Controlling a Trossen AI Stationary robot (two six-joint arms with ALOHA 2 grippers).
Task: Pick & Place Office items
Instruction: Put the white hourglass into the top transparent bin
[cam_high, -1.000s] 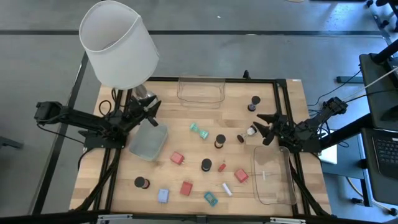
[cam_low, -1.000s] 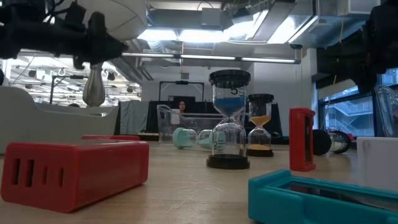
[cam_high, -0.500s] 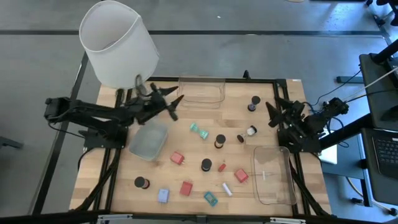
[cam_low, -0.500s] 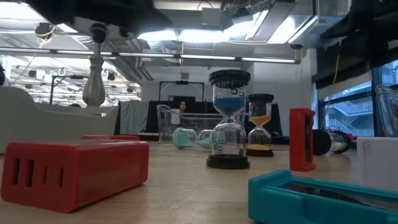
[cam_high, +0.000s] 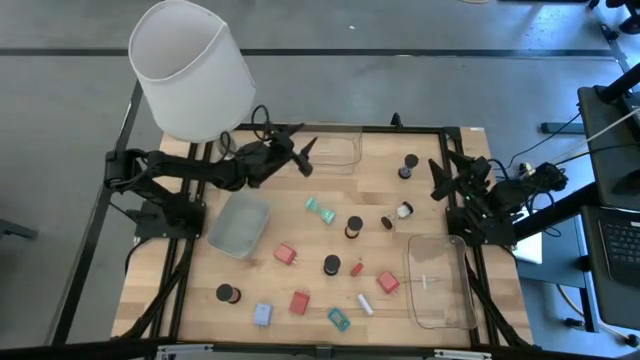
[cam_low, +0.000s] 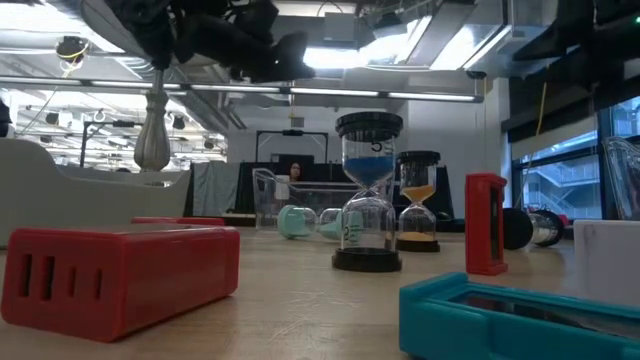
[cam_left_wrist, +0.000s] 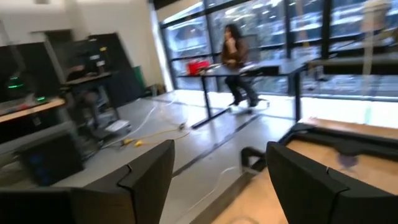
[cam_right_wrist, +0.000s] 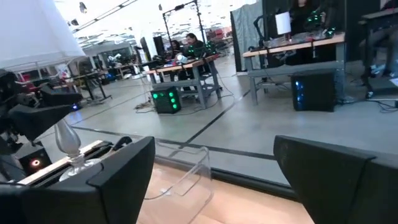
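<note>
three clear trays (cam_high: 438, 282), five dark cylinders (cam_high: 331, 265); left tool (cam_high: 301, 146) and right tool (cam_high: 443, 178) spread, empty

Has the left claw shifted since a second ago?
Yes. The left claw has swung from beside the lamp's base toward the clear tray at the table's far edge, open and empty.

A robotics lab in an open industrial hall: a wooden counter (cam_high: 300, 250) framed in black metal stands on bare concrete floor (cam_high: 400, 90), with rows of workbenches (cam_right_wrist: 186, 65), computer towers (cam_right_wrist: 314, 90), exposed ceiling ducts (cam_low: 400, 30) and a person (cam_left_wrist: 236, 62) at a standing desk beyond.
</note>
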